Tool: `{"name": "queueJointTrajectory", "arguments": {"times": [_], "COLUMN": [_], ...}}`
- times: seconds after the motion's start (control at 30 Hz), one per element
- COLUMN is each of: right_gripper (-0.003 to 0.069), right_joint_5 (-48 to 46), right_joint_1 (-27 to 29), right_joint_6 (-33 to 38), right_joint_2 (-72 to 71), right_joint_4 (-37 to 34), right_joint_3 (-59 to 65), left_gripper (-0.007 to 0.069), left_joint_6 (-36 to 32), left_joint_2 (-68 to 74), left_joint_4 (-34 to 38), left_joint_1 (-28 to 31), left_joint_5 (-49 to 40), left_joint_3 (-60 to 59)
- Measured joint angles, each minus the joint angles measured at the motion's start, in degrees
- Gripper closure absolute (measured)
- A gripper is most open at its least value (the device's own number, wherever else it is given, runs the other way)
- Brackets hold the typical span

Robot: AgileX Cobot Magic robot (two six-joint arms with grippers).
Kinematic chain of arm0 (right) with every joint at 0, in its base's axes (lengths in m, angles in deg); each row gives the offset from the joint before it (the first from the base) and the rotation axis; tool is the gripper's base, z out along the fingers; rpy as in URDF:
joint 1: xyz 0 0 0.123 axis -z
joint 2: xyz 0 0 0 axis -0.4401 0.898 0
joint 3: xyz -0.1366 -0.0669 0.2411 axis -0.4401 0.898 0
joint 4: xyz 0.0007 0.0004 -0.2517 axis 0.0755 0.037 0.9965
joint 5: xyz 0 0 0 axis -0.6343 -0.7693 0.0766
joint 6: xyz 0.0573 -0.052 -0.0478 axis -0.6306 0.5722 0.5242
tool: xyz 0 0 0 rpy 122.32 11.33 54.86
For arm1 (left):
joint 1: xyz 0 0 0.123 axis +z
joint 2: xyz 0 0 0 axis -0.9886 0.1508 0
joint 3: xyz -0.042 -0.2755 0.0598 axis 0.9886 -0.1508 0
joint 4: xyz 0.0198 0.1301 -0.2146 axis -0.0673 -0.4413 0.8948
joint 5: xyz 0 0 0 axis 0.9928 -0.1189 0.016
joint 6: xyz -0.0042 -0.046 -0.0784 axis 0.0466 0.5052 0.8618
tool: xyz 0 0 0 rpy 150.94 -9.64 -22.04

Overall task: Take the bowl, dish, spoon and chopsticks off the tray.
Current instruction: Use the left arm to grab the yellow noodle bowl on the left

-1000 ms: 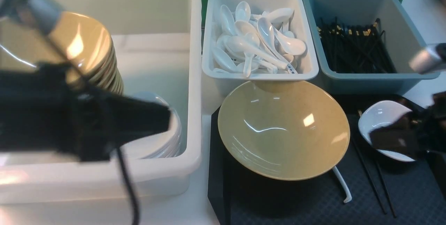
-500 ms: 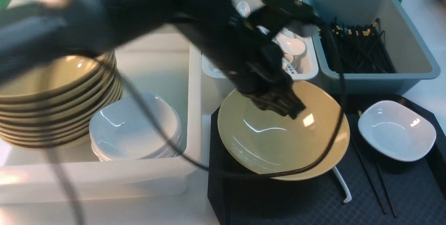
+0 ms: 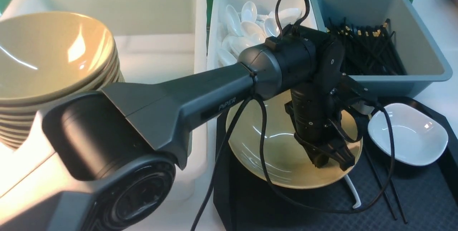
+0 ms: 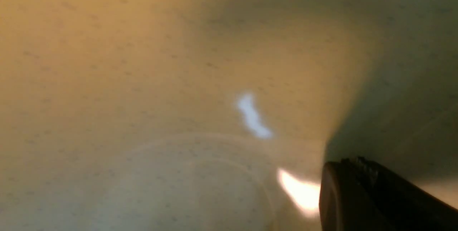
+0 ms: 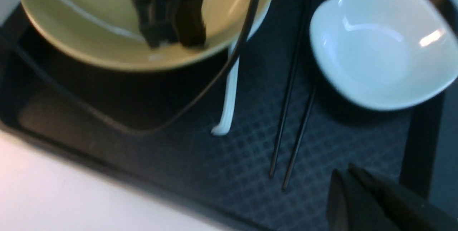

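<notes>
On the tray (image 3: pixel 429 195), seen from the front, one bowl (image 3: pixel 282 152) sits at 9 o'clock and one dish (image 3: pixel 408 138) at 3 o'clock. Between them lie two chopsticks (image 3: pixel 388 202), long axes running 11-to-5 o'clock and far ends hidden behind the left arm (image 3: pixel 214 95), and one spoon (image 3: pixel 352 191), handle pointing to 6 o'clock and scoop hidden under the bowl. The left gripper (image 3: pixel 331 162) hangs inside the bowl, fingers partly apart and gripping nothing; the right gripper (image 5: pixel 343 177) is cut off at the frame edge, so its opening cannot be told.

left arm (image 3: pixel 200 98) across the bowl (image 3: pixel 281 150)
</notes>
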Motion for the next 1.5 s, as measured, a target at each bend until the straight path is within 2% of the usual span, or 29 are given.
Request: {"name": "queueJointTrajectory", "arguments": {"times": [0.07,0.2,0.3,0.43,0.47,0.63,0.83,0.97,1.03,1.13,1.2,1.27,1.5], "right_gripper": [0.0625,0.0624,0.0624,0.0624,0.0624,0.0624,0.0624,0.0623,0.0622,0.062,0.062,0.062,0.0615], "right_joint_5": [1.2,3.89,4.87,5.37,5.59,6.84,8.45,8.59,8.98,9.67,9.84,9.91,9.95], "right_joint_1": [0.0,0.0,0.0,0.0,0.0,0.0,0.0,0.0,0.0,0.0,0.0,0.0,0.0], "right_joint_6": [-0.02,-0.02,-0.4,-0.57,-0.57,-1.05,-1.68,-1.74,-1.84,-2.11,-2.11,-2.53,-3.01], "right_joint_2": [-0.76,-1.29,-1.4,-1.45,-1.51,-1.51,-1.51,-1.51,-1.51,-1.51,-1.51,-1.51,-1.51], "right_joint_4": [0.0,0.0,0.0,0.0,0.0,0.0,-0.06,-0.22,-0.27,-0.27,-0.27,-0.29,-0.29], "right_joint_3": [0.37,2.0,2.85,3.21,3.21,3.21,4.41,4.84,4.84,4.84,4.84,4.84,4.84], "left_gripper": [0.0633,0.0632,0.0632,0.0632,0.0632,0.0619,0.0494,0.0312,0.0257,0.0219,0.0223,0.0257,0.0583], "left_joint_6": [-0.82,-4.93,-5.44,-2.83,0.2,5.41,5.54,5.49,5.49,5.49,5.55,5.59,4.13], "left_joint_2": [0.0,-0.05,-0.81,-4.25,-7.58,-12.85,-11.88,-9.06,-7.71,-5.23,-4.17,-2.77,-3.0], "left_joint_4": [2.12,14.38,16.76,11.67,6.31,-3.78,-5.33,-9.0,-10.09,-10.58,-10.21,-8.64,4.24], "left_joint_1": [0.06,-0.29,-0.57,0.45,1.88,6.19,9.21,9.66,9.73,9.73,9.73,9.73,10.47], "left_joint_5": [-0.58,-1.48,-1.59,-1.76,-1.97,-2.4,-2.58,-2.58,-2.58,-2.58,-2.58,-2.53,-2.53], "left_joint_3": [0.04,0.06,0.06,0.06,0.06,0.31,0.27,0.27,0.27,0.27,0.27,0.27,-0.12]}}
